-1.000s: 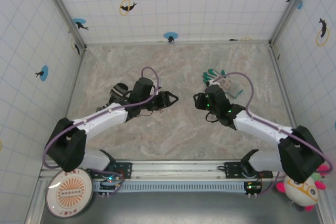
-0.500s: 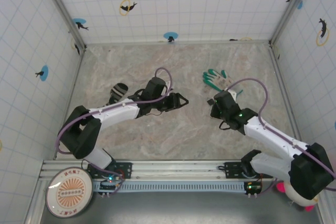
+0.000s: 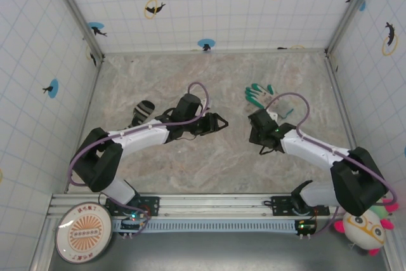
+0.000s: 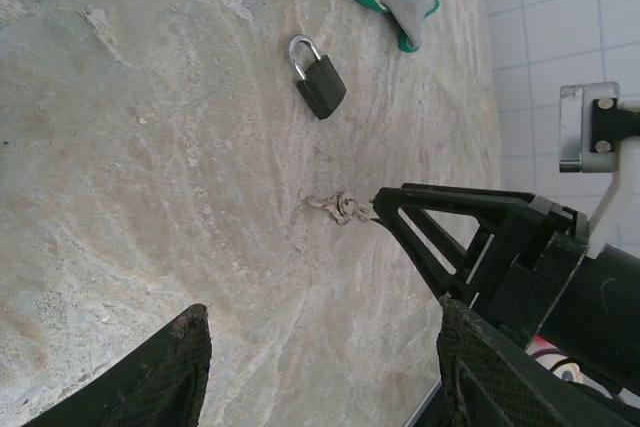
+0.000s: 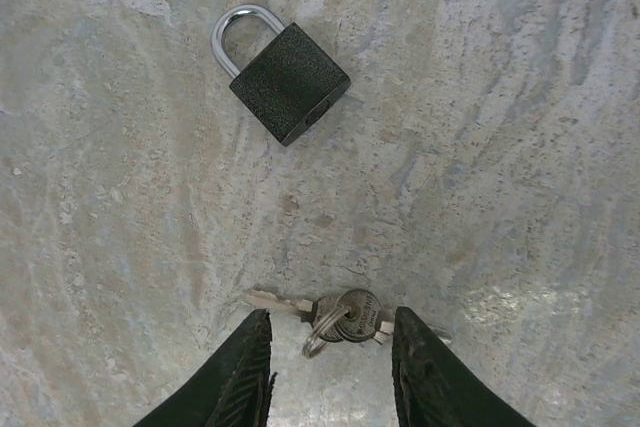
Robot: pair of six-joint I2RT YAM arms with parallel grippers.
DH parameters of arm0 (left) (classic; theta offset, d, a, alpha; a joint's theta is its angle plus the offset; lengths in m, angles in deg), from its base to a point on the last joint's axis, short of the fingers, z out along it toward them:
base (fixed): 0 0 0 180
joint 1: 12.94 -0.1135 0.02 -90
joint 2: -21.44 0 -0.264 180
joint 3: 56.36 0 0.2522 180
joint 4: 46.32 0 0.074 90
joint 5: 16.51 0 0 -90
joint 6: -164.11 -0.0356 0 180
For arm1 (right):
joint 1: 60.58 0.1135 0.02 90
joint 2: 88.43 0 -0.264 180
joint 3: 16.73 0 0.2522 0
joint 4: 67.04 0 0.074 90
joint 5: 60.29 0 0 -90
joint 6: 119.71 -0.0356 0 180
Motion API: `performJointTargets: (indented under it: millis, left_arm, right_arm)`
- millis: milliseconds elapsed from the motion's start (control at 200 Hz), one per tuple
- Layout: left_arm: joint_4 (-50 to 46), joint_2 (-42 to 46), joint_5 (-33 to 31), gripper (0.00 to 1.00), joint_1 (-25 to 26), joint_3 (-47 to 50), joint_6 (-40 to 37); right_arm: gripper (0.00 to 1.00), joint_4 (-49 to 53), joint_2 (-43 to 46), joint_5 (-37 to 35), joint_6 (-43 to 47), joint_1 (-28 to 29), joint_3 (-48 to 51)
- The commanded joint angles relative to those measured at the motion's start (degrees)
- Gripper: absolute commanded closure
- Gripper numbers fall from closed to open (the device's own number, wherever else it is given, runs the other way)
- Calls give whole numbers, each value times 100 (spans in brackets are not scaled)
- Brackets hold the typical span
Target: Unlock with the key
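Note:
The key [image 5: 340, 315] is small, flat and silver, lying on a ring with a second one on the marble table top. My right gripper [image 5: 330, 332] is open, pointing down, with its two dark fingertips on either side of the key ring; nothing is held. The small dark padlock [image 5: 285, 82], shackle closed, lies flat just beyond the key. My left gripper [image 4: 322, 312] is open and empty, low over the table and facing the key [image 4: 340, 209] and padlock [image 4: 320, 85] from the left. From above, the left gripper [image 3: 219, 122] and right gripper [image 3: 255, 120] face each other.
A green and white glove [image 3: 261, 96] lies just behind the right gripper. A black roll [image 3: 143, 109] sits by the left forearm. White tiled walls enclose the table. A round plate [image 3: 82, 233] and a toy [image 3: 361, 230] sit beyond the near rail.
My left gripper reached to the right, then held still. My right wrist swung right and came back a little left, over the key.

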Motion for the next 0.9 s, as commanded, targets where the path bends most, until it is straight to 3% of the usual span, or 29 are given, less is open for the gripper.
performJointTargets:
  millis: [0, 240, 520, 821, 896]
  left_arm:
    - [82, -101, 52, 39, 37, -33, 37]
    - [71, -131, 50, 40, 37, -18, 47]
    - [53, -150, 48, 40, 37, -17, 50]
    - [54, -142, 5, 40, 37, 3, 76]
    - [54, -129, -9, 40, 37, 7, 69]
  right_arm:
    - [64, -117, -259, 55, -75, 30, -229]
    - [67, -172, -603, 28, -48, 26, -325]
    - [79, -246, -795, 76, -80, 8, -249]
    - [100, -204, -609, 94, -57, -21, -125]
    - [100, -108, -479, 77, -10, -17, -124]
